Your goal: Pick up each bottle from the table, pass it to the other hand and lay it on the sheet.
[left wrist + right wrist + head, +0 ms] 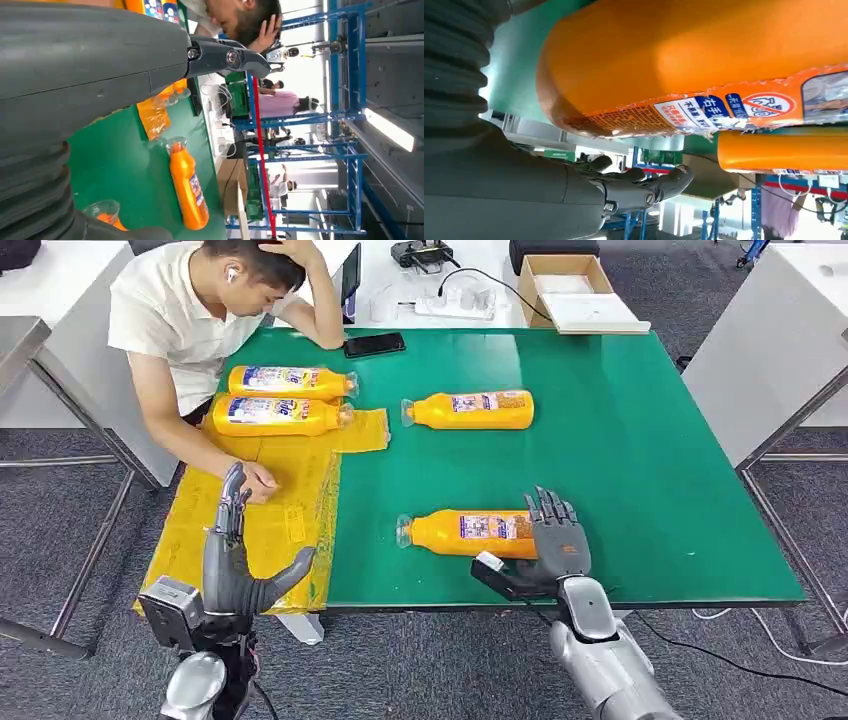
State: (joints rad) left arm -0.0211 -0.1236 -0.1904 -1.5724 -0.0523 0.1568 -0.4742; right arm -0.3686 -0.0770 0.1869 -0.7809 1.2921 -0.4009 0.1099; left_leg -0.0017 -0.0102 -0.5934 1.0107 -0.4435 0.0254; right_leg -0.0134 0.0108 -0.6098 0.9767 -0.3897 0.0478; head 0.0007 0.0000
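Near the table's front edge lies an orange bottle (465, 533) (704, 55), cap to the left. My right hand (550, 545) is at its base end, fingers stretched over the bottle and thumb (644, 187) apart beneath, not closed on it. A second orange bottle (470, 410) (189, 185) lies farther back on the green table. Two more bottles (290, 382) (280, 415) lie on the yellow sheet (270, 520). My left hand (235, 560) hovers open over the sheet's near end, holding nothing.
A person sits at the table's far left corner, one hand (262, 480) resting on the sheet close to my left fingertips. A black phone (374, 344) lies at the back edge of the green table (650, 460). A cardboard box (570, 290) stands behind.
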